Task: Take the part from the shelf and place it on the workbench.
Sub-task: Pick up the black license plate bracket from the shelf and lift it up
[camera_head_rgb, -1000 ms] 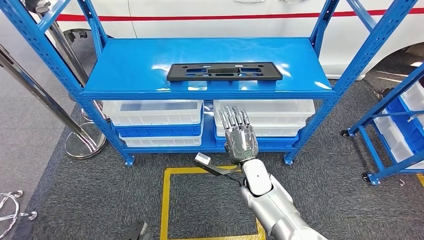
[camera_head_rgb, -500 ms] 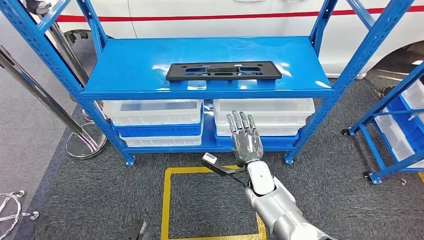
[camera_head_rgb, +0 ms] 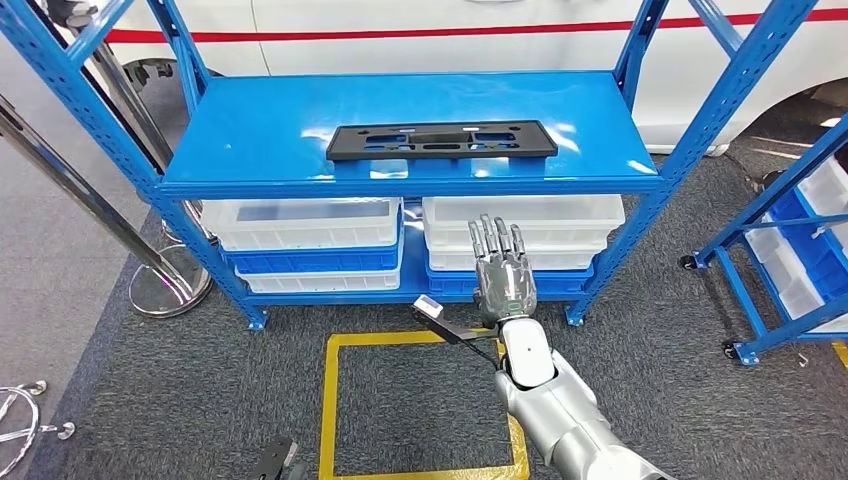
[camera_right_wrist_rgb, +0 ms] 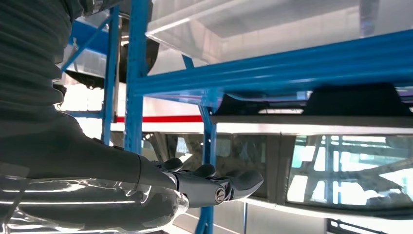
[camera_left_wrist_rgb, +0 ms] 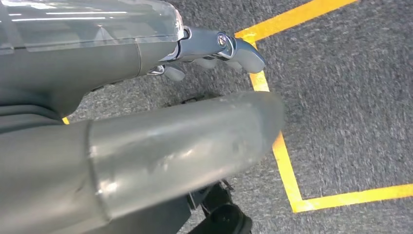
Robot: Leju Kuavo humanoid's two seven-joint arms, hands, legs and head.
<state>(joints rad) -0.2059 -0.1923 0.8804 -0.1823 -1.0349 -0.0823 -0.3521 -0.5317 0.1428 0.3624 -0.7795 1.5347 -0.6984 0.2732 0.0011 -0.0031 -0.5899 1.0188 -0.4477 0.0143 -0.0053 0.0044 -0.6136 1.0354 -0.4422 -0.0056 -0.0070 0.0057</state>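
Head view showed my right robot hand (camera_head_rgb: 503, 277) empty, fingers spread, in front of the shelf (camera_head_rgb: 250, 150), with the part (camera_head_rgb: 440, 141) on it, lying crosswise.

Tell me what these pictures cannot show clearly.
- Left robot hand, left wrist view: the fingers behind its forefinger are mostly hidden, so how far they are open is unclear.
- Bins, head view: contents hidden under the shelf.
- Part, head view: the underside cannot be seen.
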